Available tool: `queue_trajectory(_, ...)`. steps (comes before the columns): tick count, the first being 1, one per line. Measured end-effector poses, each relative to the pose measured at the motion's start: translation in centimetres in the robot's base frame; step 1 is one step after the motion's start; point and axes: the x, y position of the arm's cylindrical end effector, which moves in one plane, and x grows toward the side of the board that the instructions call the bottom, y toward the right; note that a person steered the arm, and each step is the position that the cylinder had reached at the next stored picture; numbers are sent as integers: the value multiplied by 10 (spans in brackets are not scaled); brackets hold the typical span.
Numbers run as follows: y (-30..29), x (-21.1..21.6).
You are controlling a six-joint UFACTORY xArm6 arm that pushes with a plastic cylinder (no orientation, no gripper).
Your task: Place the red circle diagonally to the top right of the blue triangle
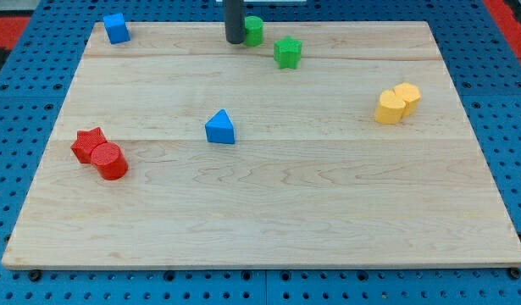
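The red circle (111,161) lies at the view's lower left of the wooden board, touching the red star (88,144) just above and left of it. The blue triangle (220,127) sits near the board's middle, to the right of and a little above the red circle. My tip (234,40) is at the view's top centre, just left of the green circle (253,30) and far above the blue triangle.
A blue cube (116,27) sits at the top left corner. A green star (287,52) lies right of the green circle. Two yellow blocks (397,103) touch each other at the right side. The board's edge (260,264) borders a blue pegboard.
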Motion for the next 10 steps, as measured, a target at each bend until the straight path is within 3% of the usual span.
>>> queue_trajectory(5,-20,14)
queue_trajectory(7,-20,64)
queue_trajectory(8,-20,64)
queue_trajectory(10,-22,107)
